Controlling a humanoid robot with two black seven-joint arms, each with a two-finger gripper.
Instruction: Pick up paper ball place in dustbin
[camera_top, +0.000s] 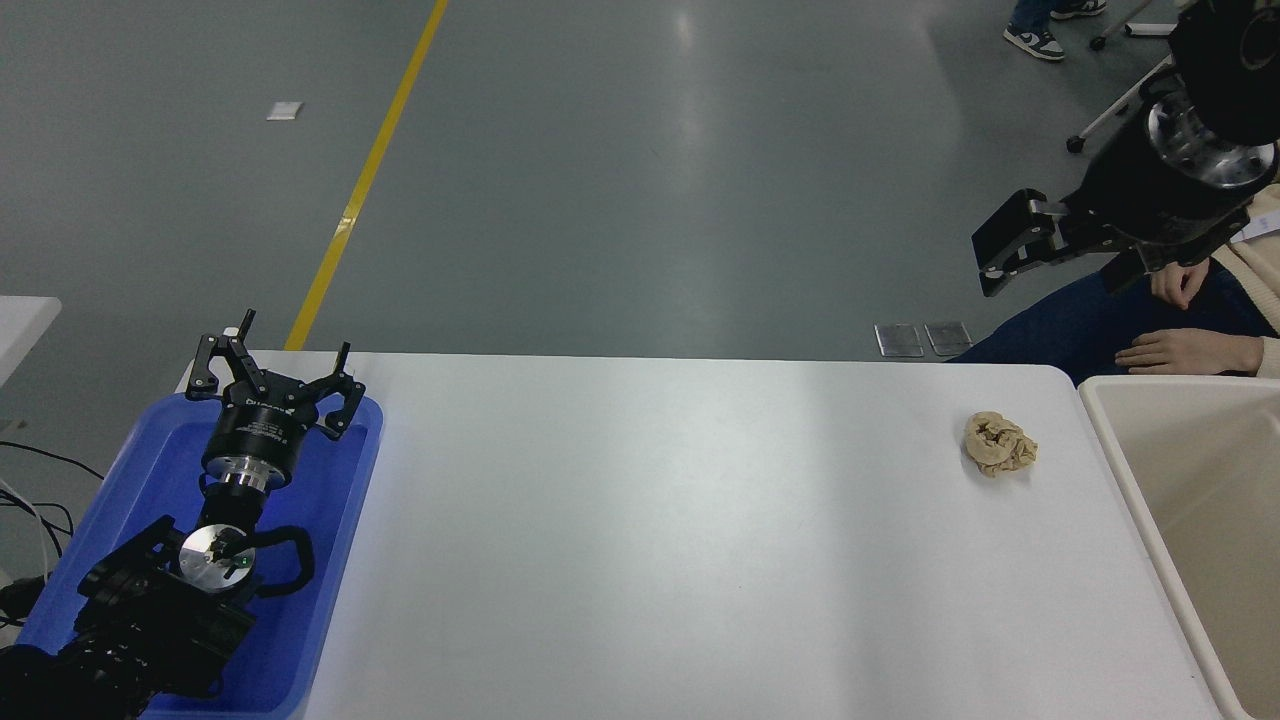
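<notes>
Here the paper ball lies on the counter beside the dustbin, well below the right gripper; its jaws are apart. No writing is legible.

Paper ball on white table, dustbin beside it, right claw raised above

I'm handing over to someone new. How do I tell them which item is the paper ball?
Start at the white table and go to its far right corner, next to the big cream dustbin. The paper ball lies there alone: a small, lumpy tan wad with dark creases, the only loose item on the tabletop.
</notes>
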